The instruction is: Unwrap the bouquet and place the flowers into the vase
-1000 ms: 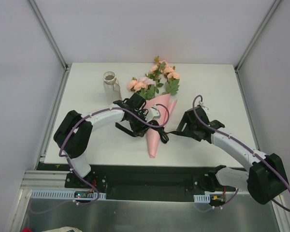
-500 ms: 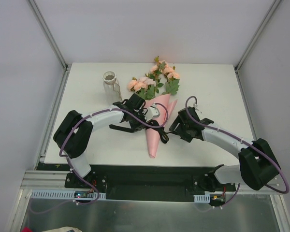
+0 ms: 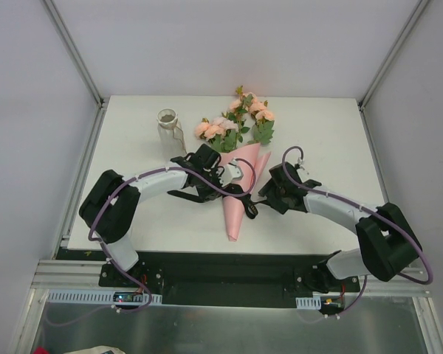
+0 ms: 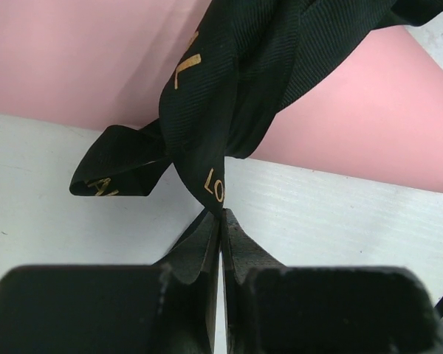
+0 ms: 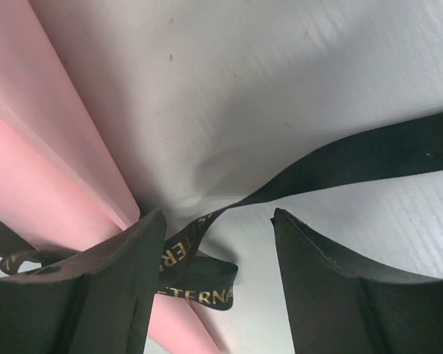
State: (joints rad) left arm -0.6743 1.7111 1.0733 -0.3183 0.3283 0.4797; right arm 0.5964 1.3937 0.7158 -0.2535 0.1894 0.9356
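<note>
The bouquet (image 3: 252, 158) is seen lying flat on the white table (image 3: 317, 140), its long axis run near to far. Its pointed end is aimed at the near edge, and the flowers (image 3: 255, 109) are fanned toward the far edge. The vase (image 3: 168, 127) is stood upright just left of the blooms. The black ribbon (image 4: 207, 110) is pinched between the closed fingers of the left gripper (image 4: 221, 221). The right gripper (image 5: 218, 228) is held with fingers apart, a ribbon strand laid between them. Pale walls (image 3: 229, 44) and metal posts (image 3: 74, 51) are seen all round.
</note>
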